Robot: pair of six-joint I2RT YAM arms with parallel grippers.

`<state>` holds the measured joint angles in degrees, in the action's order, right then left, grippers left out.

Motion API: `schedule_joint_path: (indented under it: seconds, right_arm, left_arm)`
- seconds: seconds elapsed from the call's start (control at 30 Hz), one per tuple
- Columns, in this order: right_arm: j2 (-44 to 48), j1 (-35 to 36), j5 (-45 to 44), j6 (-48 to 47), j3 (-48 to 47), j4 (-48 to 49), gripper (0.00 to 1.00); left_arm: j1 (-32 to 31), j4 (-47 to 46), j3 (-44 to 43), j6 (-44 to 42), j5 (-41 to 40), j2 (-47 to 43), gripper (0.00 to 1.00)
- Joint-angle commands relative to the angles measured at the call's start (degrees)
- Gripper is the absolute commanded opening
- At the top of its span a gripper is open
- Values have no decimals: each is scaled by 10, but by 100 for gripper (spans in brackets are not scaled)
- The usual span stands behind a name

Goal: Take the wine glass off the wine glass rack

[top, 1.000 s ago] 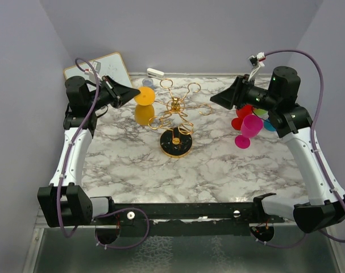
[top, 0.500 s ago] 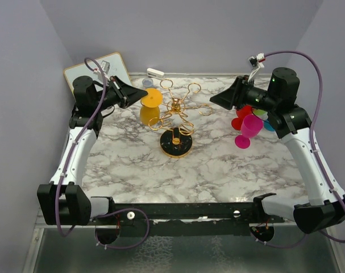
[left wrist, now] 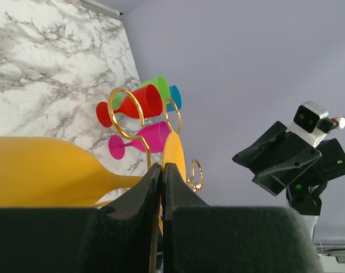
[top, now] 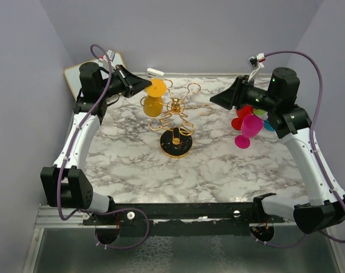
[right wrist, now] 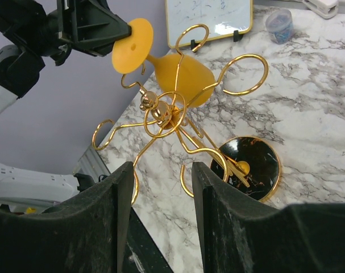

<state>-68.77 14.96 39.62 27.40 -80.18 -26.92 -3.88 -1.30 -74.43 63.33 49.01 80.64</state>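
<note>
A yellow wine glass (top: 154, 105) hangs tilted among the back left arms of the gold wine glass rack (top: 177, 108), which stands on a round black base (top: 177, 143). My left gripper (top: 148, 86) is shut on the rim of the glass's round foot (left wrist: 173, 152), with the bowl (left wrist: 41, 179) hanging below. From the right wrist, the foot (right wrist: 132, 45) sits at the left gripper's tip and the bowl (right wrist: 181, 71) lies behind a ringed arm. My right gripper (right wrist: 162, 170) stands open and holds nothing, hovering right of the rack (right wrist: 161, 111).
Red (left wrist: 132, 105), pink (left wrist: 144, 139) (top: 249, 122), green (left wrist: 158, 85) and blue (left wrist: 175, 96) glasses lie on the marble at the right, under my right arm. A small whiteboard (right wrist: 209, 14), a blue cup (right wrist: 280, 25) and a white clip (top: 155, 73) stand along the back edge.
My left arm has swung right and towards the back, carrying the yellow glass by its foot closer to the rack's centre. The right arm has not moved.
</note>
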Motion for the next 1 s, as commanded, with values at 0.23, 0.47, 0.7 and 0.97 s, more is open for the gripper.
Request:
schedule_joint_path:
  seconds: [0.23,0.47,0.7,0.97]
  right_arm:
    - [1,3,2,-8,-10,18,46]
    - [-12,3,84,-31,-46,31,49]
    - [2,3,191,-30,-62,77,50]
    - [19,3,187,-19,-81,73,58]
  left_arm:
    - [-3,159,-108,-129,-145,23,0]
    - [-4,169,-177,-184,-244,-13,0]
    - [-61,-2,-181,-185,-187,-44,0]
    - [-241,-62,-236,-261,-125,-12,0]
